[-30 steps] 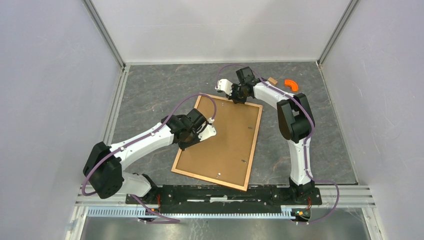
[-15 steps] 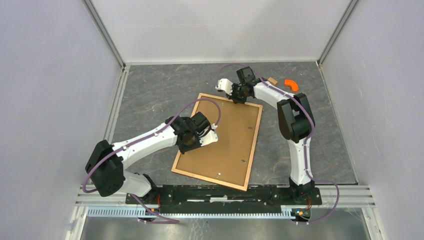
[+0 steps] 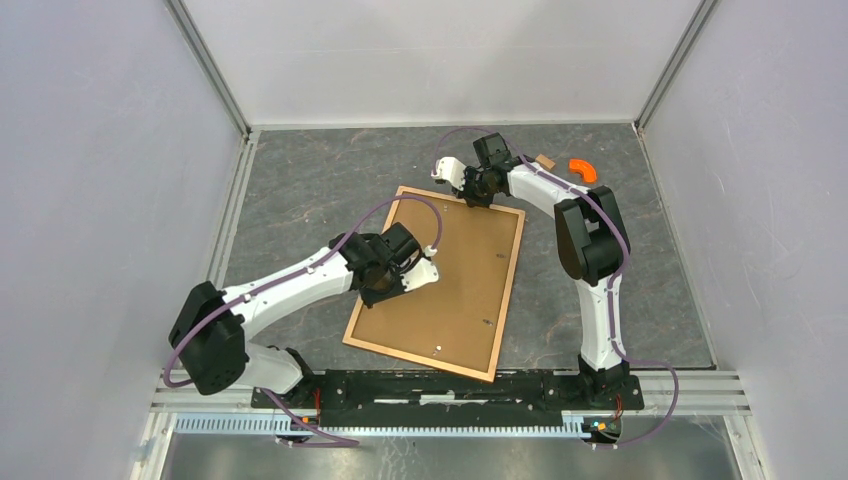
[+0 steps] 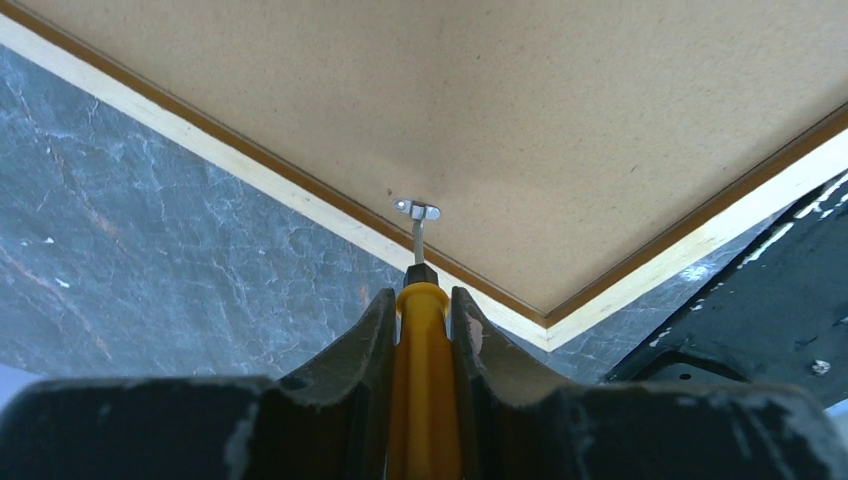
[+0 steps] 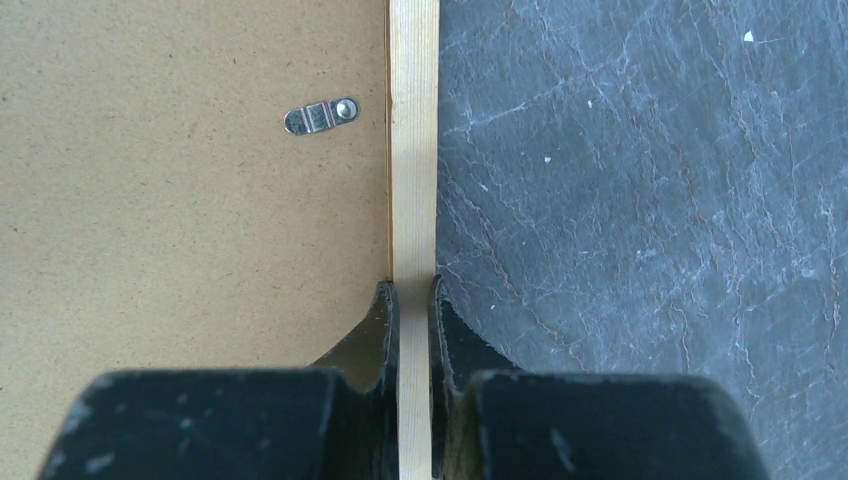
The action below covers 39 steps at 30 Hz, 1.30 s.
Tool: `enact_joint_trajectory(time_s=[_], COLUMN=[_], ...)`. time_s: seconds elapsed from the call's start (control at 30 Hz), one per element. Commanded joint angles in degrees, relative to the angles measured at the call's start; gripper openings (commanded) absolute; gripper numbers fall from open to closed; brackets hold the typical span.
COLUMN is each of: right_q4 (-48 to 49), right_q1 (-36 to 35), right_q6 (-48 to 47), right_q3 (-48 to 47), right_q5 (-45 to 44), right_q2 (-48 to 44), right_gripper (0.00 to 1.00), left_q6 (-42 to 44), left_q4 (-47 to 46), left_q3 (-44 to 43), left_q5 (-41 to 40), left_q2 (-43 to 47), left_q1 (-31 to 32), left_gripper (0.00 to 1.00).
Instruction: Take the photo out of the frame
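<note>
The frame (image 3: pixel 510 292) lies flat on the grey table (image 3: pixel 320 180), back side up, between the two arms, with its long sides running near to far and slightly slanted. The brown backing board (image 3: pixel 450 290) fills it, and the photo is hidden in every view. The left gripper (image 4: pixel 422 303) is over the frame's left long edge, its fingers clamped on the yellow handle of a screwdriver (image 4: pixel 422 400). The screwdriver's metal tip reaches forward onto a small metal clip (image 4: pixel 417 209) that sits on the board just inside the wooden border. The right gripper (image 5: pixel 412 295) is at the frame's far edge, near the middle of that short side. Its fingers are closed on the pale wooden rail, one finger on the board side and one on the table side. A second metal clip (image 5: pixel 321 116) lies flat on the board just beside that rail, ahead of the fingers and not touching them. A small wooden block (image 3: pixel 544 160) and an orange curved piece (image 3: pixel 582 170) lie on the table at the far right, apart from the frame.
</note>
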<state>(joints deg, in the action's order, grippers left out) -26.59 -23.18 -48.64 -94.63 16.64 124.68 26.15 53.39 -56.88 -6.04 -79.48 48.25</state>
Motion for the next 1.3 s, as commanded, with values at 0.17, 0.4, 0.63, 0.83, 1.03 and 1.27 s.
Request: enact_joint_trajectory(time_s=[0.17,0.4,0.63,0.83,1.03,1.27], right_q4=[3.7,3.3,3.1,2.5,2.0,2.0], right_q1=[0.8,0.8,0.7,0.4,0.2,-0.1], right_q6=[0.0,0.1,1.8,3.2,4.1,4.7], right_q3=[0.2,0.4,-0.1,-0.7,-1.5,-1.7], right_q5=[-0.4,1.4,5.3,9.0,11.7,12.0], right_q2=[0.3,0.2,0.4,1.1,2.0,2.6], right_gripper=[0.00,0.00,0.00,0.00,0.00,0.00], left_q6=[-4.4,-4.8,-3.2,-2.9,-2.3,-2.5], left_q4=[-6.9,-6.8,-6.5,-9.2,-12.5,-16.1], left_q3=[-0.7,-6.9,-15.1,-18.9,-22.1,-25.3], left_q5=[11.9,14.6,9.6,6.8,7.1,8.2], left_q2=[1.1,1.3,-2.6,-7.7,-13.4,-18.2], left_q1=[0.3,-7.0,-13.5,-16.8,-18.5,-18.6], left_gripper=[0.02,0.02,0.02,0.02,0.02,0.02])
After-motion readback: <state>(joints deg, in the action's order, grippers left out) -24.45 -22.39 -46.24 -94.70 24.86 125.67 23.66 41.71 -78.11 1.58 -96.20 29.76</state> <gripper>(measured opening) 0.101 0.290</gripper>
